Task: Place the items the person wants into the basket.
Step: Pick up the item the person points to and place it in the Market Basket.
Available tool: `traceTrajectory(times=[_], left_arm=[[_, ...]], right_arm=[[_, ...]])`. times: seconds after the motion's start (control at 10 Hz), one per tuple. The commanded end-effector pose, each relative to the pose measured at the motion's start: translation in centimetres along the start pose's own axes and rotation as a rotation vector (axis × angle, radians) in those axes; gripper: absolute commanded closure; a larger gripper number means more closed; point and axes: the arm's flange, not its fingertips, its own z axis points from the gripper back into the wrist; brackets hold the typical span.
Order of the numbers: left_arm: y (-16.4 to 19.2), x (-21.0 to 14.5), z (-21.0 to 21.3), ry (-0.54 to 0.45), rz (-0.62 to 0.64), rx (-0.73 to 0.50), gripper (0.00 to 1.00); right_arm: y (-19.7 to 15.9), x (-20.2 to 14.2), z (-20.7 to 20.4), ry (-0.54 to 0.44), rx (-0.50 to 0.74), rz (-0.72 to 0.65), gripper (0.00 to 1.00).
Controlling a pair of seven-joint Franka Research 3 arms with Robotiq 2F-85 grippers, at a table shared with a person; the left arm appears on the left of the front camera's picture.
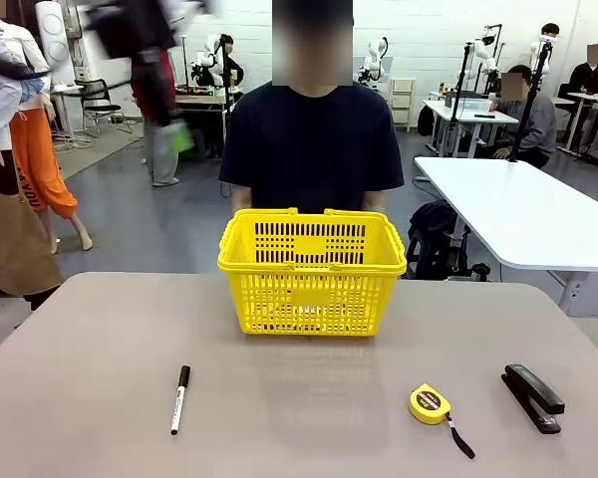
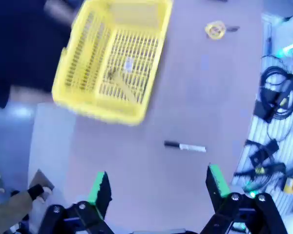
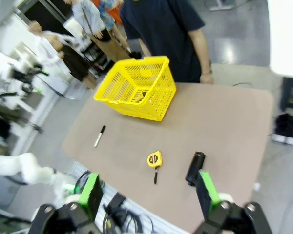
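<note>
Front view, basket: the yellow shopping basket (image 1: pixel 309 299) stands at the far middle of the desk (image 1: pixel 80 398), just in front of the person (image 1: pixel 312 149), where we can both reach it.
Front view, marker: the white marker with black cap (image 1: pixel 180 399) lies flat on my left half of the desk, well apart from the basket. I judge it is the item left to fetch.
Front view, other tools: the yellow tape measure (image 1: pixel 431 403) and the black stapler (image 1: pixel 531 396) lie near each other on my right half. I judge they are not wanted.
Left wrist view, my left hand (image 2: pixel 157 187): the fingers are spread as wide as they go. It is released, holds nothing and touches nothing. It hangs high above the desk, with the marker between it and the basket.
Left wrist view, basket contents: a long yellowish thing lies slantwise on the floor, probably the utility knife (image 2: pixel 123 85). It is too blurred to be sure.
Right wrist view, my right hand (image 3: pixel 149 195): the fingers are wide apart and empty. It is held high, back at the near edge of the desk. The stapler and tape measure are nearest, the marker off to one side.
</note>
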Motion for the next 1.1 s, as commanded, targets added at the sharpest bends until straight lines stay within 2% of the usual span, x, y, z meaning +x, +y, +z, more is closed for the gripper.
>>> traceTrajectory(times=[0.0,0.1,0.3,0.4,0.5,0.6,1.0], left_arm=[[-2.8,-7.1,-1.6,0.007,0.027,0.057,0.00],[-4.3,-9.6,-2.3,0.002,0.042,0.080,0.00],[-4.7,-13.5,-2.2,-0.011,0.079,0.098,0.00],[-5.1,-14.2,-2.9,-0.007,0.098,0.105,0.00],[-4.6,-12.8,-4.0,0.085,0.145,0.109,0.00],[-4.7,-14.3,-2.5,0.002,0.088,0.075,0.00],[-4.7,-14.3,-2.5,0.002,0.088,0.075,0.00]], right_arm=[[0.2,0.1,-0.1,-0.012,0.018,0.008,0.00],[0.2,0.1,-0.1,-0.012,0.018,0.008,0.00],[0.2,0.1,-0.1,-0.012,0.018,0.008,0.00],[0.2,0.1,-0.1,-0.012,0.018,0.008,0.00],[0.2,0.1,-0.1,-0.012,0.018,0.008,0.00],[0.2,0.1,-0.1,-0.012,0.018,0.008,0.00],[0.2,0.1,-0.1,-0.012,0.018,0.008,0.00]])
